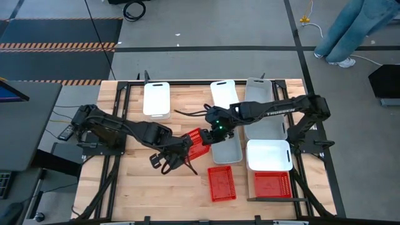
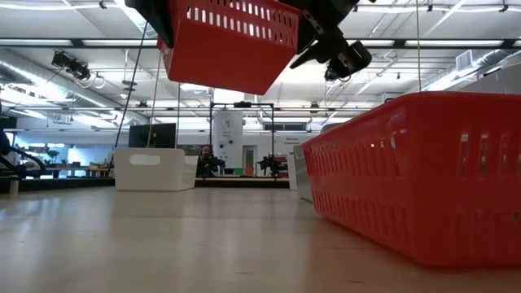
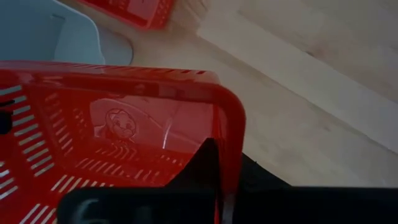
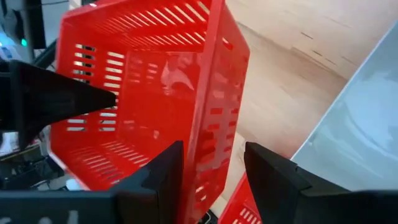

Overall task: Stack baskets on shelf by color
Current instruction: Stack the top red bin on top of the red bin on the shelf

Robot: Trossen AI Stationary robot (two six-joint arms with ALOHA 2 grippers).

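While aloft, red basket (image 1: 199, 144) between end effectors

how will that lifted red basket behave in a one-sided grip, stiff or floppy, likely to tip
The red basket probably stays fairly stiff: its slotted walls keep their shape. It looks light, thin and empty. Shut on one rim only, the left gripper lets it hang tilted, so it may swing or tip.

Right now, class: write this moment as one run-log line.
left pincer: shut on red basket, lifted off table | right pincer: open, straddling same basket's wall | phase: handover
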